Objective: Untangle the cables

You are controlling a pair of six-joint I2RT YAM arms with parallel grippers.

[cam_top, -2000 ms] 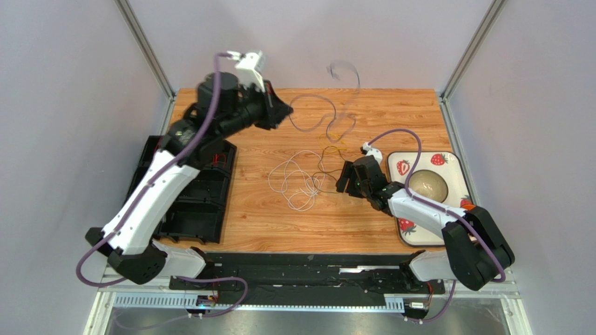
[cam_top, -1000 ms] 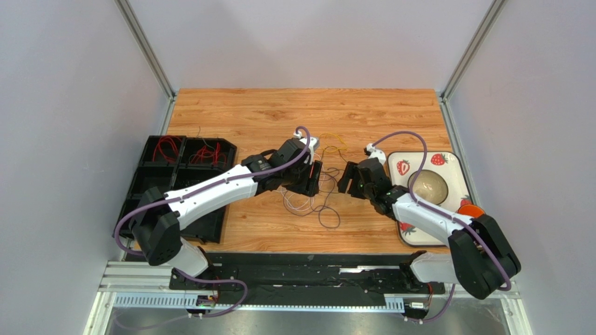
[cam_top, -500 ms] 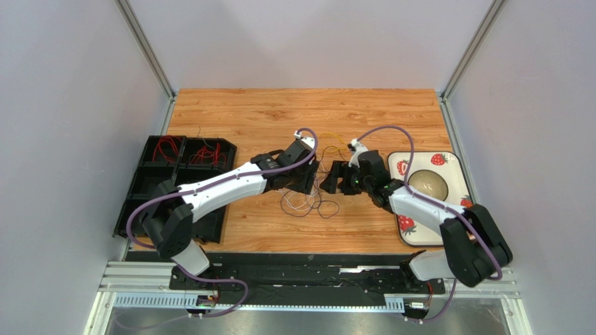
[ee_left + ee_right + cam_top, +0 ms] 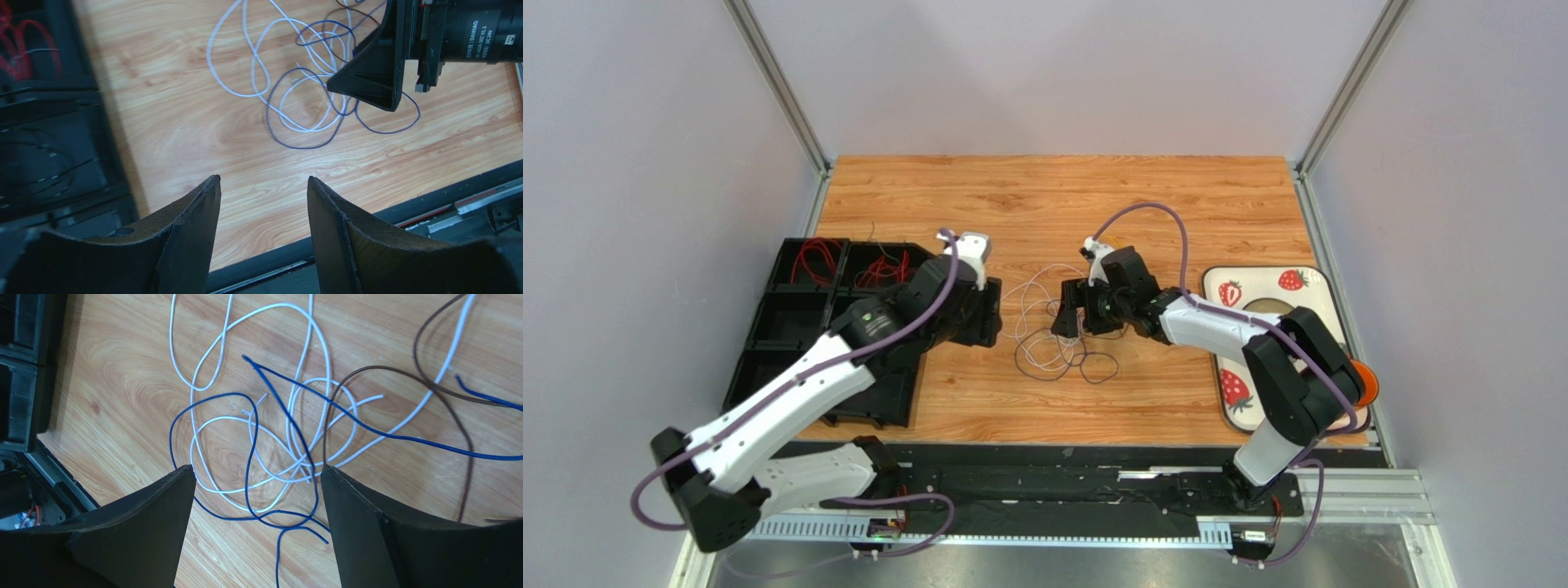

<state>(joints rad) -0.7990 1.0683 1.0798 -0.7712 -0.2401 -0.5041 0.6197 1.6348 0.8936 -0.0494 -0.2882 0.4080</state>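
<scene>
**Cables (image 4: 1054, 346) lie loose to the right of the black tray (image 4: 768, 333)**

The cables are a tangle of thin white, blue and brown loops on the wooden table (image 4: 1136, 196), near the tray's right side. The left gripper (image 4: 263, 184) hangs between the tray and the tangle, with its jaws spread and nothing between them. The right gripper (image 4: 258, 471) is over the side of the tangle away from the tray. Its jaws are wide apart above the loops and pinch no wire. Red wires (image 4: 817, 260) lie in the tray's far compartments. A strawberry-print plate (image 4: 1308, 288) sits well apart from the tray, beyond the right gripper.
</scene>
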